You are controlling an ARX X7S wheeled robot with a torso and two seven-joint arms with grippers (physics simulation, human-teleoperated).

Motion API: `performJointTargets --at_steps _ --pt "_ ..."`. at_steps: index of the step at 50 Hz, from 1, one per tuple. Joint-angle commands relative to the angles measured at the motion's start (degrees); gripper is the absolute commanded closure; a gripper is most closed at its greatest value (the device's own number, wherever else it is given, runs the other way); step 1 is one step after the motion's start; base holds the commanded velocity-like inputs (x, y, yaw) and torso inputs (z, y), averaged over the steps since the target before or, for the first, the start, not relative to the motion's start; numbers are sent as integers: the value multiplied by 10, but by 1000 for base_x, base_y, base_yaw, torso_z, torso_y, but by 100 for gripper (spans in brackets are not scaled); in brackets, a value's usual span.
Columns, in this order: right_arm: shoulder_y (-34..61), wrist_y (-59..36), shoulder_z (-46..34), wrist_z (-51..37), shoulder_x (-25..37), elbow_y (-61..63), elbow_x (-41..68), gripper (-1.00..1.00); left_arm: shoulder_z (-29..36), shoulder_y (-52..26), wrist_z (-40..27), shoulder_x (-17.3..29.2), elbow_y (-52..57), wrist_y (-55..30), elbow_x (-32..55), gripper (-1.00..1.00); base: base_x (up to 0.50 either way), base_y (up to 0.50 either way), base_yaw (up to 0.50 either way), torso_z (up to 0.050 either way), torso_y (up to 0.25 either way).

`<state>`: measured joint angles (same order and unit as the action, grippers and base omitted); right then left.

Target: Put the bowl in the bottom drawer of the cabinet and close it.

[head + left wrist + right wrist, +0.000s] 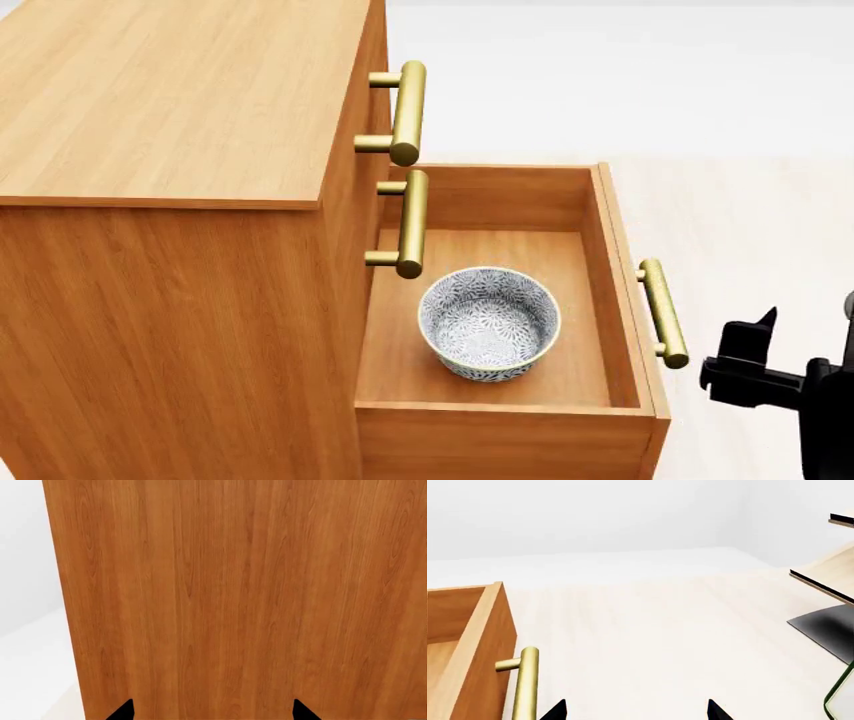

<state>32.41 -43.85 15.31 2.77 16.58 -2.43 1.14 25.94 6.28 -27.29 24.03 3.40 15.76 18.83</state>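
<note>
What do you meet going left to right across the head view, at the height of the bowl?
Cabinet side → middle drawer's handle → bowl → bottom drawer's front wall → its brass handle → right gripper.

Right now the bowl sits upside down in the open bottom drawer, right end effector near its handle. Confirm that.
Wrong on one count: the bowl sits upright, its patterned inside showing in the head view. It is in the open bottom drawer, with the right end effector near its handle.
</note>
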Motion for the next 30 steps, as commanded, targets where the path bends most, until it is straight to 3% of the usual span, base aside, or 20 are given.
performJointTargets --at_steps 1,30 --pt "-22 19 4 -6 -2 -20 -1 -100 1 1 -3 2 5 -3 -2 -100 0 0 0 0 0" --pt "-48 61 8 -17 -4 -77 0 -100 3 -2 -4 2 3 -4 2 -100 0 0 0 0 0"
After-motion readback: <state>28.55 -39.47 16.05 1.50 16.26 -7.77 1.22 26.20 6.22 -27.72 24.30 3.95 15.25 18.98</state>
